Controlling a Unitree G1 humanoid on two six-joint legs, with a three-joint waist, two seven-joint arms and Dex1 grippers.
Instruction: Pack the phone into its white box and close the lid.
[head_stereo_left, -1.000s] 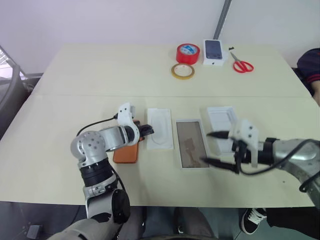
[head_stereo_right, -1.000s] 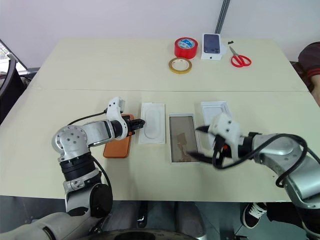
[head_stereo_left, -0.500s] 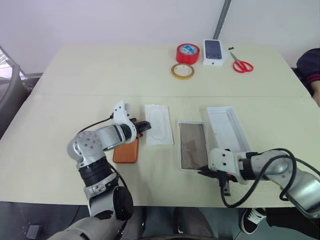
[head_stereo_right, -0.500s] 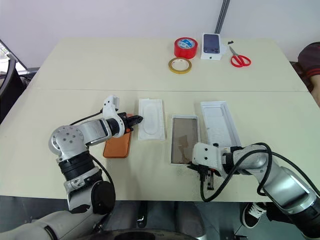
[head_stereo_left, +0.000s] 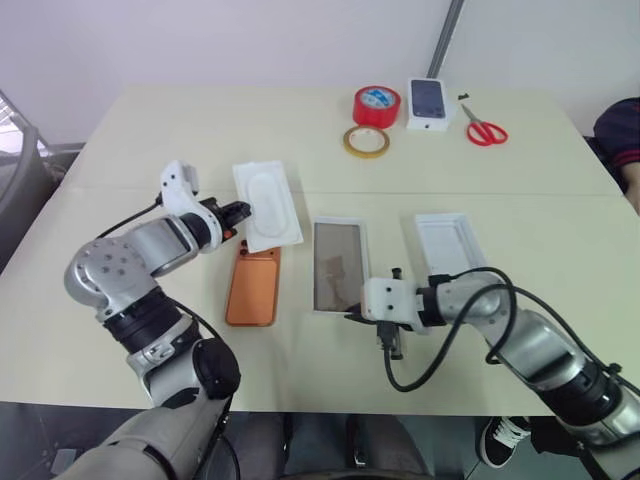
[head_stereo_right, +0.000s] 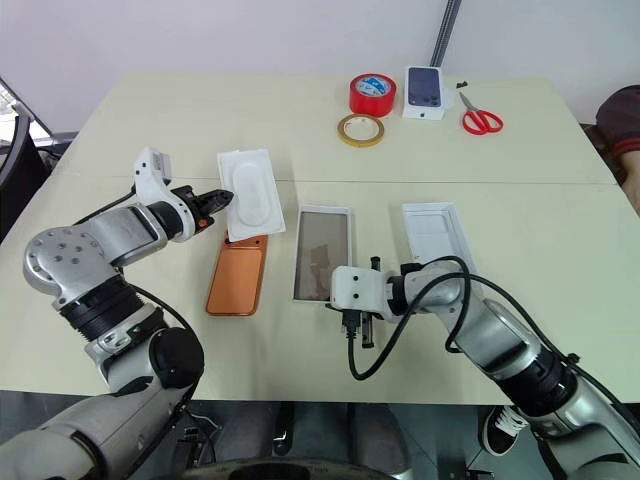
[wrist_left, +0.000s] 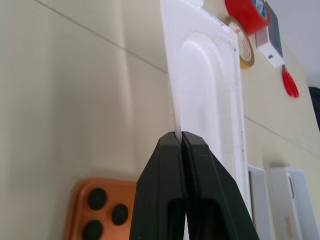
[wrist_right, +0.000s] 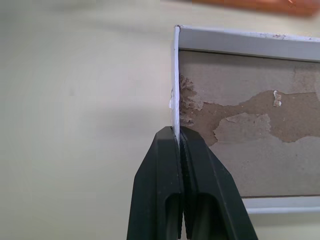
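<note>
The orange phone (head_stereo_left: 252, 286) lies face down on the table, its three lenses (wrist_left: 102, 214) at the end nearer my left gripper. My left gripper (head_stereo_left: 243, 211) is shut on the edge of the white insert with an oval recess (head_stereo_left: 266, 205) and holds it above the table, just beyond the phone. The white box (head_stereo_left: 338, 235) lies right of the phone, its brownish floor (wrist_right: 250, 150) bare. My right gripper (head_stereo_left: 352, 314) is shut on the box's near rim (wrist_right: 175, 90). The white lid (head_stereo_left: 447, 246) lies open side up to the right of the box.
At the far side of the table are a red tape roll (head_stereo_left: 376, 105), a yellowish tape ring (head_stereo_left: 366, 142), a small white box printed with a dark phone (head_stereo_left: 428, 103) and red scissors (head_stereo_left: 484, 131). A person's arm (head_stereo_left: 620, 130) shows at the right edge.
My left gripper lifted the insert up and to the left, toward the phone's far end. My right gripper went from open to shut on the box's rim, and the box slid left toward the phone.
</note>
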